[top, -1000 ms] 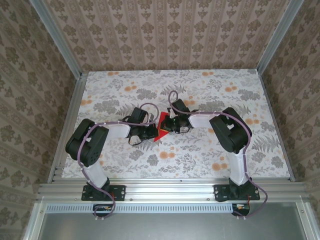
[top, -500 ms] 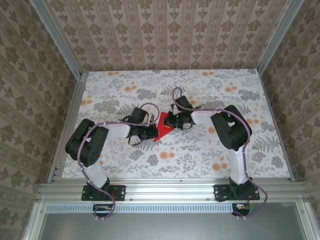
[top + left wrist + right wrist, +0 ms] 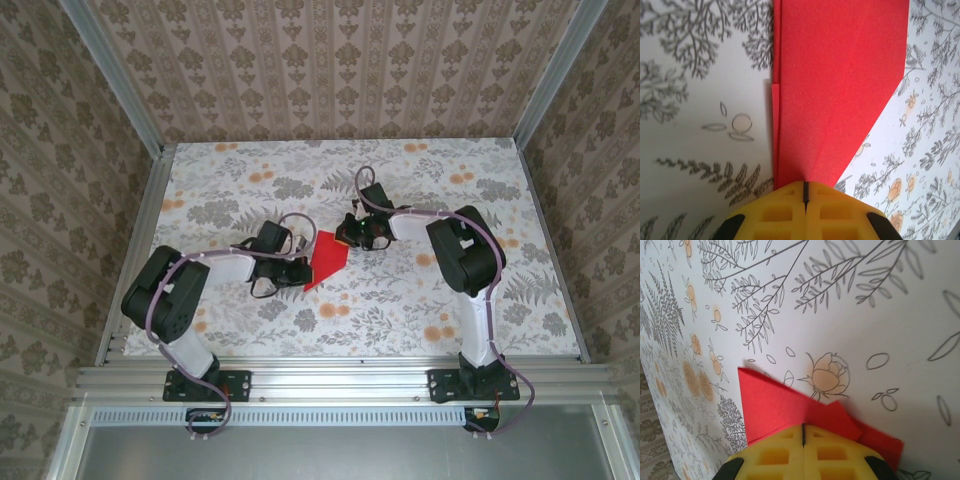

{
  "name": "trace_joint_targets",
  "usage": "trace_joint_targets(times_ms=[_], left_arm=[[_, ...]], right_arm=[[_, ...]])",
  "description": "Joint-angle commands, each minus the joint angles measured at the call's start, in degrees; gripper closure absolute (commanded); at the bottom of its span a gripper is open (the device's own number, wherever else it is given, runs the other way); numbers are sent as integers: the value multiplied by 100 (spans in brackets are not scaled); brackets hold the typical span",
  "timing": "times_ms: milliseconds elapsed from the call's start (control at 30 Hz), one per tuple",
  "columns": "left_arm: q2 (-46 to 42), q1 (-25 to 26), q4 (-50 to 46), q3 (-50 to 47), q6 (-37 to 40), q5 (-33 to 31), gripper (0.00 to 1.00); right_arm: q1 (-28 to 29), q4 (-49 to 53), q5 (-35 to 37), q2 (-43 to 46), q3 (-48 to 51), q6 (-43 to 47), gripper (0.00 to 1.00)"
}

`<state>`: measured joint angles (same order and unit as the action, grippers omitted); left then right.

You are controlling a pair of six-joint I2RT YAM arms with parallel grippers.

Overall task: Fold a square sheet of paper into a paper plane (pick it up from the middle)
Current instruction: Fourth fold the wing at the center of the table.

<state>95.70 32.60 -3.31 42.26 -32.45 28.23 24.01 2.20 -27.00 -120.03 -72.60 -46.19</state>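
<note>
The bright red sheet of paper (image 3: 325, 258), folded into a layered, pointed shape, lay flat just left of centre in the overhead frame, narrow tip at lower left, broad end toward upper right.

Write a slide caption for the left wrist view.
Shut left gripper at the narrow end of folded red paper on the flowered table.

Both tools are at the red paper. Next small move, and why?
Probably slide the shut left tool along the long fold of the red paper, pressing the crease, while the shut right tool pins the far end. The layers lie flat on the table but a flap edge peeks out beside the fold, so it looks loosely creased.
</note>
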Motion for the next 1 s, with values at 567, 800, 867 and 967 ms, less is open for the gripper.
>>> trace_joint_targets(times_ms=[567,800,867,967], left_arm=[[-76,45,-1305,-350,25,-307,100],[4,45,-1155,-346,-94,-336,100],[19,45,-1139,-328,-104,-341,100],[46,45,-1128,-304,-110,-336,100]], right_arm=[[273,140,843,903,247,78,100],[641,-215,1039,1344,922,-201,100],[727,-264,1013,1359,979,-238,100],[841,-294,965,1347,994,-215,100]])
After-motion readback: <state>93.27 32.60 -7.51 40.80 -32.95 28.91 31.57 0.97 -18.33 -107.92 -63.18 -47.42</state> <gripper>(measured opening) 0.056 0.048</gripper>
